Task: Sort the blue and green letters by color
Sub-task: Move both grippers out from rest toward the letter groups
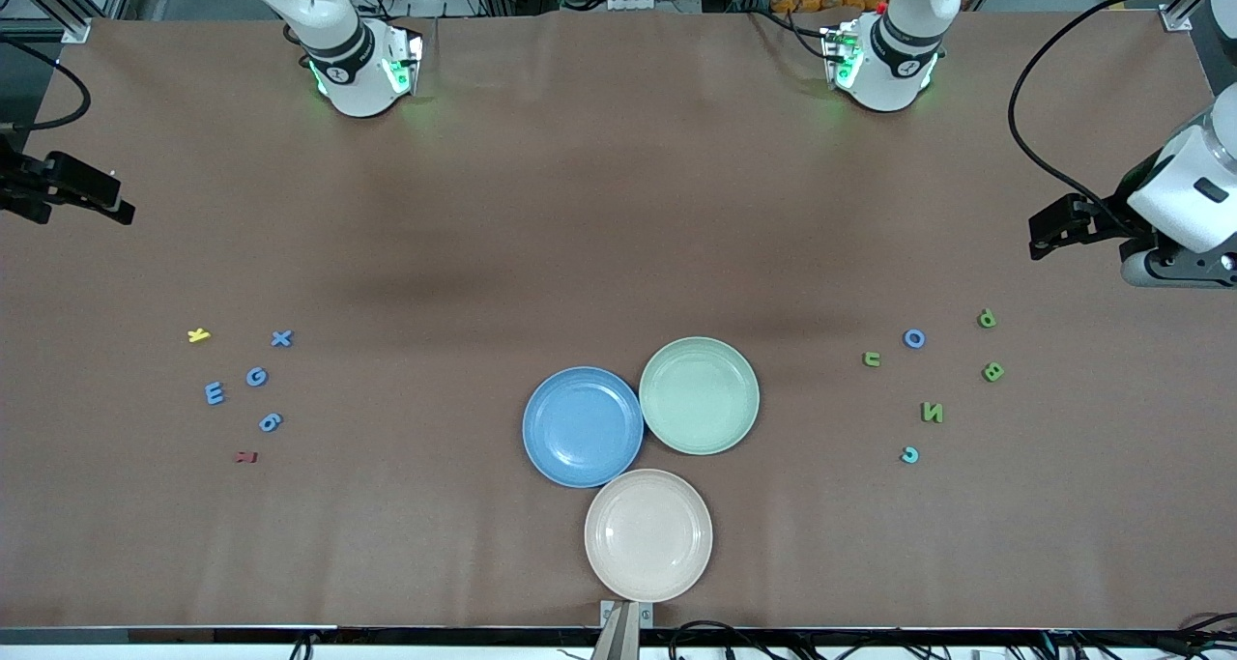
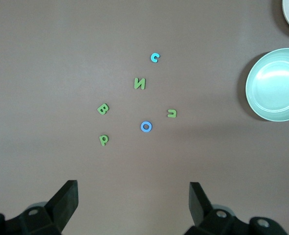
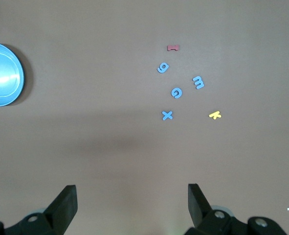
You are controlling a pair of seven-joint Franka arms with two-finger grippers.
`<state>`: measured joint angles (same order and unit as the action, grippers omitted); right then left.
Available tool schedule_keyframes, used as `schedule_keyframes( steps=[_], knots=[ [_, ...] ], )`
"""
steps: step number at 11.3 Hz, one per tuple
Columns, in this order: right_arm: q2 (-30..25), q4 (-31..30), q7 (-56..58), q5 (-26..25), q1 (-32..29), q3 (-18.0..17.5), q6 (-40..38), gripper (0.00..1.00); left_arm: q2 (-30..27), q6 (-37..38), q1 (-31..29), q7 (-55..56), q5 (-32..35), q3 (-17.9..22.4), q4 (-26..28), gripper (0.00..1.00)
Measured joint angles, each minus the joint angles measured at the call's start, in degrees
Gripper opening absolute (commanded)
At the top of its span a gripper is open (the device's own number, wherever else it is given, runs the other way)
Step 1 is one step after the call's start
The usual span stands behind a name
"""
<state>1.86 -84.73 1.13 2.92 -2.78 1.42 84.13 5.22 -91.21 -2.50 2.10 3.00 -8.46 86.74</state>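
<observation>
Blue letters X (image 1: 281, 338), G (image 1: 256, 377), E (image 1: 215, 393) and a 6-like piece (image 1: 270, 422) lie toward the right arm's end. Green letters P (image 1: 986, 318), B (image 1: 992, 372), N (image 1: 932, 412) and U (image 1: 872, 358) lie toward the left arm's end, with a blue O (image 1: 914, 338) and a light blue C (image 1: 909, 455). My right gripper (image 3: 132, 205) is open and empty, high over bare table by the blue group (image 3: 167, 115). My left gripper (image 2: 133, 205) is open and empty, high over bare table by the green group (image 2: 140, 83).
A blue plate (image 1: 583, 427), a green plate (image 1: 699, 395) and a beige plate (image 1: 648, 534) sit together, empty, at the middle near the front camera. A yellow K (image 1: 198, 334) and a small dark red letter (image 1: 246, 457) lie by the blue group.
</observation>
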Motion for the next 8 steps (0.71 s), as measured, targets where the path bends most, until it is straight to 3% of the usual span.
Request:
schedule_keyframes(
  steps=[8],
  knots=[
    [0.2,-0.6,-0.1,-1.1,0.0,0.1,0.2,1.0,0.1,0.0,-0.2,0.0,0.0,0.1,0.2,1.0]
  ],
)
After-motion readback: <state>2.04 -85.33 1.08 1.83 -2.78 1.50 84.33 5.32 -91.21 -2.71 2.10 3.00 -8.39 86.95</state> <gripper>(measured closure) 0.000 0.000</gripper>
